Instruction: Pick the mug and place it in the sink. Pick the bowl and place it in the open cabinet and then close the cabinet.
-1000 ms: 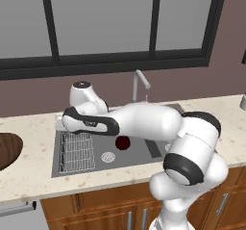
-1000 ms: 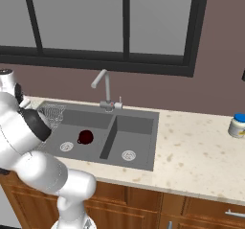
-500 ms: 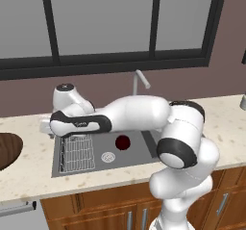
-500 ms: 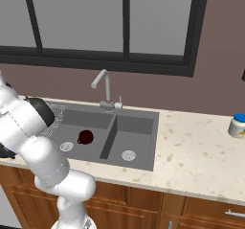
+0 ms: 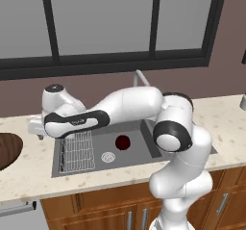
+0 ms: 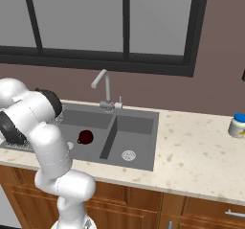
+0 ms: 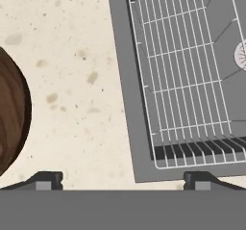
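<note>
The mug (image 5: 123, 142) sits in the sink (image 5: 144, 147), in the left basin, and you can see it as a small dark maroon rounded shape on the grey floor. In the right base view the mug (image 6: 85, 137) lies close to the divider between the two basins of the sink (image 6: 134, 122), with its loop handle just visible on one side. Beside it in the same basin you have a round steel drain (image 5: 108, 157) and a wire rack (image 5: 77, 149) lying along the basin's left part. The right basin holds only its own drain (image 6: 128, 154).

The bowl (image 5: 7, 149) rests on the counter (image 5: 29, 181) to the left of the sink, wide, shallow and dark brown; the picture's edge cuts it off. In the hand view you see the bowl (image 7: 12, 113) with clear wood grain at the left, apart from the sink's rim, with speckled counter (image 7: 72, 80) between them and the wire rack (image 7: 187, 80) at the right.

Your gripper (image 7: 122, 180) hangs over the counter strip between bowl and sink, its finger tips (image 7: 45, 180) spread wide with nothing between them. The white arm stretches across the sink, in front of the faucet (image 6: 103, 86). A small jar with a blue lid (image 6: 238, 125) stands far off on the right of the counter.
</note>
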Available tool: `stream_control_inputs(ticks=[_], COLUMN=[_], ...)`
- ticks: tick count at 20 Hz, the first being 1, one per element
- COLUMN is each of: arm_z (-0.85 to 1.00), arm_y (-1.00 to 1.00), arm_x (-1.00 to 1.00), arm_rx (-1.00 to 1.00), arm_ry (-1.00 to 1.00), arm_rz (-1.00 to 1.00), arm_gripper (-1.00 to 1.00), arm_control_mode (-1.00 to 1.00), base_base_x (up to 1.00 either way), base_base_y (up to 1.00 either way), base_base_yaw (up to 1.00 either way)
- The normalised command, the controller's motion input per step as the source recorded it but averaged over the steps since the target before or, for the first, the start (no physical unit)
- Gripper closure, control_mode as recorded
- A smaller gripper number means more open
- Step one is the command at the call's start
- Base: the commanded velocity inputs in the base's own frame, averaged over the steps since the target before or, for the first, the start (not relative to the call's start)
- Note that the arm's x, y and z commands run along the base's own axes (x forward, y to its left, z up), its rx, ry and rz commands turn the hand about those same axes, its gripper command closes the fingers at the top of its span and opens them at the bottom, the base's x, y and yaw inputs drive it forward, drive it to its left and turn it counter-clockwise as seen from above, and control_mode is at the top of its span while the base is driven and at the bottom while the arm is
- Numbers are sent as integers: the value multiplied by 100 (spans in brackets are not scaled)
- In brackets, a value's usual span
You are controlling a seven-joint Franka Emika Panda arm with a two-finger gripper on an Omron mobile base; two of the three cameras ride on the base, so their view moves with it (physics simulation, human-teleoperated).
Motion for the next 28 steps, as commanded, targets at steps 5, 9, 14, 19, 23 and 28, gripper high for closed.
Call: stream_control_inputs(ticks=[5, 9, 14, 19, 23, 28], arm_z=[0, 0, 0, -4, -8, -12], arm_y=[33, 30, 27, 26, 26, 17], arm_x=[0, 0, 0, 0, 0, 0], arm_rx=[3, 3, 1, 0, 2, 5], arm_ry=[0, 0, 0, 0, 0, 0], arm_rz=[0, 0, 0, 0, 0, 0], arm_gripper=[-100, -100, -100, -100, -100, -100], arm_control_mode=[-100, -100, -100, -100, -100, -100], base_base_x=[0, 0, 0, 0, 0, 0], base_base_y=[0, 0, 0, 0, 0, 0], base_base_yaw=[0, 0, 0, 0, 0, 0])
